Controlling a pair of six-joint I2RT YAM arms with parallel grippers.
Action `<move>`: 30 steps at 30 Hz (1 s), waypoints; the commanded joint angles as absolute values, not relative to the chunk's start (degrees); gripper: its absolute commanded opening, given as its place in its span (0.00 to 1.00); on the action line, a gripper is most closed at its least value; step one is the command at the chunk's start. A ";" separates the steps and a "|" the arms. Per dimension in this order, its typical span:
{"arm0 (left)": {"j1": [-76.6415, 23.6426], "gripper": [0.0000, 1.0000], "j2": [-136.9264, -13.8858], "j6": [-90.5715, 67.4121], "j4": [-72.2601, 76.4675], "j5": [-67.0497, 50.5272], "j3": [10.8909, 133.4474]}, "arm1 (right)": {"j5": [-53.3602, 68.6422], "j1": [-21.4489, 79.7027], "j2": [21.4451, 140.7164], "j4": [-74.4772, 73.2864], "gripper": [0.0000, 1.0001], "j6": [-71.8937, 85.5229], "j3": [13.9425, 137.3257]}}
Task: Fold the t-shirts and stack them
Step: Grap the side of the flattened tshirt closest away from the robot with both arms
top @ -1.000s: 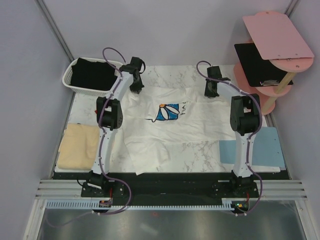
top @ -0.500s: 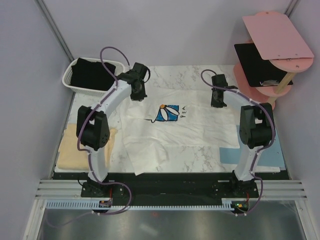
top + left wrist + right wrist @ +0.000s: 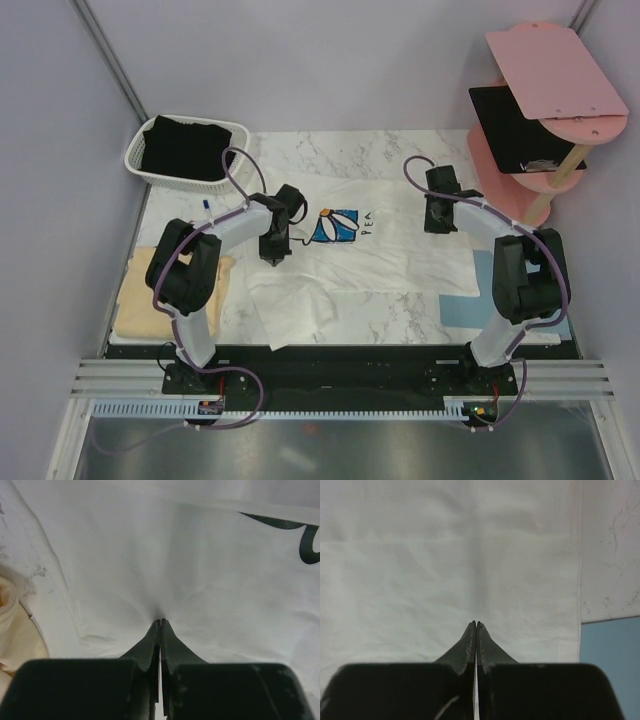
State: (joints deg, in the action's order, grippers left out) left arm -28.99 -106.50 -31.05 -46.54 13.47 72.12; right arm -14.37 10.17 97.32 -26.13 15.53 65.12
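While white t-shirt (image 3: 380, 255) lies spread mid-worktop (image 3: 350, 150), we read "PEA" beside daisy print (image 3: 338, 225); left hand (image 3: 273, 256) closed, smoothing its cloth; right hand (image 3: 433, 227) closed over it, grip unclear.

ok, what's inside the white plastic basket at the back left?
A black cloth t-shirt fills the white plastic lattice basket. The basket floor and anything beneath the shirt are covered, so I can't tell if more is in there.

Left arm (image 3: 230, 222), right arm (image 3: 485, 212): white links, black joint housings, purple cables. End effector fingers (image 3: 147, 647) black, tapered.
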 commanded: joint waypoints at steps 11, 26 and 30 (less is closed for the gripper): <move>-24.44 0.02 -112.93 -32.08 -47.45 17.14 73.13 | -24.08 9.93 109.60 -28.39 0.00 17.14 68.99; -25.92 0.10 -96.43 -28.21 -46.41 18.28 73.22 | -15.65 10.02 86.25 -19.78 0.12 17.05 60.31; -31.97 0.24 -87.03 -30.31 -45.62 16.09 69.62 | -16.96 9.49 73.94 -18.90 0.77 19.33 53.98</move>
